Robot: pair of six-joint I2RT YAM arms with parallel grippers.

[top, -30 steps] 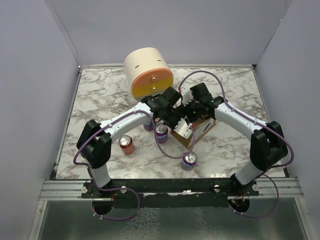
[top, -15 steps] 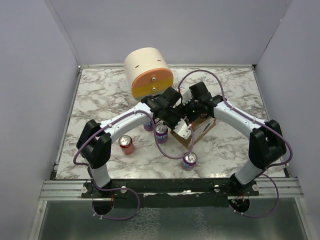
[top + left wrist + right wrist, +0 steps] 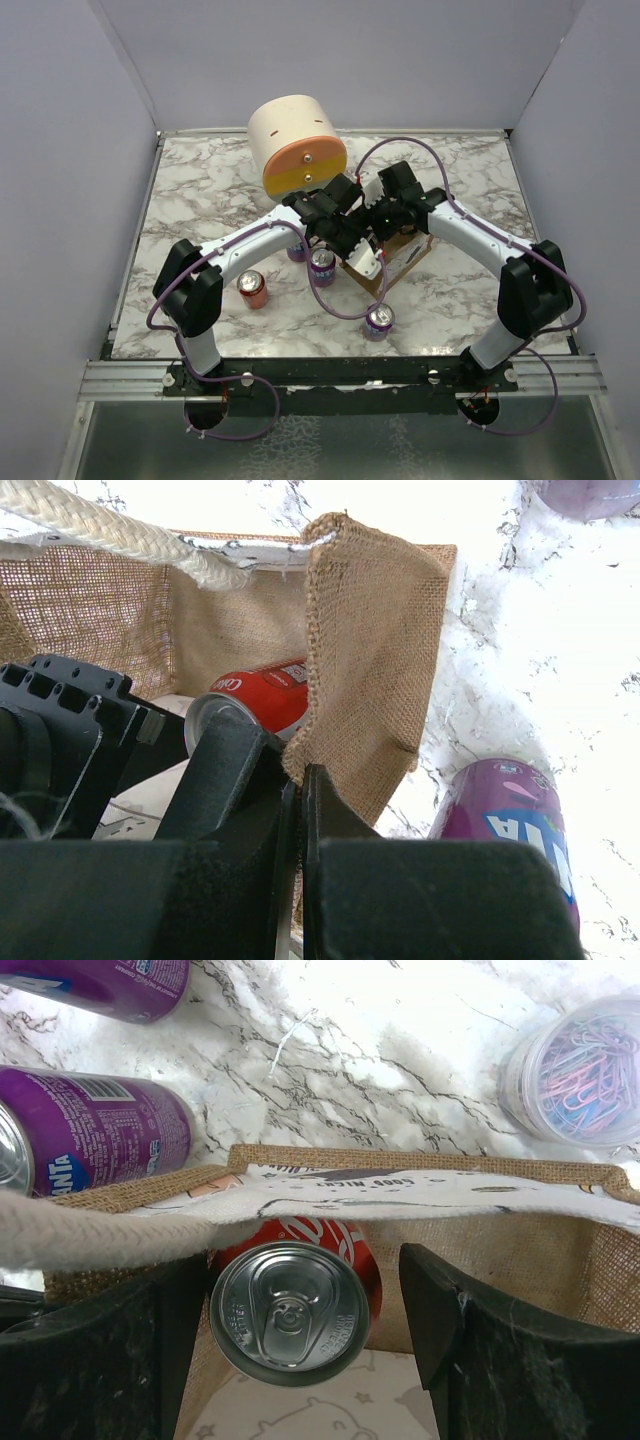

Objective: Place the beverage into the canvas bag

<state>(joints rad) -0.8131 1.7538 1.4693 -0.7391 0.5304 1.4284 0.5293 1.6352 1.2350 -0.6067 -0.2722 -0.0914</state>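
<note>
The tan canvas bag (image 3: 402, 258) stands mid-table with a white label and a cream rope handle (image 3: 120, 530). A red cola can (image 3: 290, 1310) sits inside it, top facing the right wrist camera; it also shows in the left wrist view (image 3: 262, 695). My right gripper (image 3: 302, 1270) is open over the bag's mouth, with the can between its fingers, close to the left finger and apart from the right one. My left gripper (image 3: 300, 775) is shut on the bag's burlap side wall (image 3: 375, 650). Both grippers meet over the bag in the top view, left (image 3: 352, 240) and right (image 3: 386, 220).
A big cream cylinder with an orange face (image 3: 297, 145) lies behind the bag. Purple cans stand at the bag's left (image 3: 322, 265) and front (image 3: 379, 320), and an orange-red can (image 3: 252, 289) stands further left. A clear tub of paper clips (image 3: 580, 1070) sits past the bag.
The right wrist has shifted slightly over the bag. The left gripper and the bag have stayed put.
</note>
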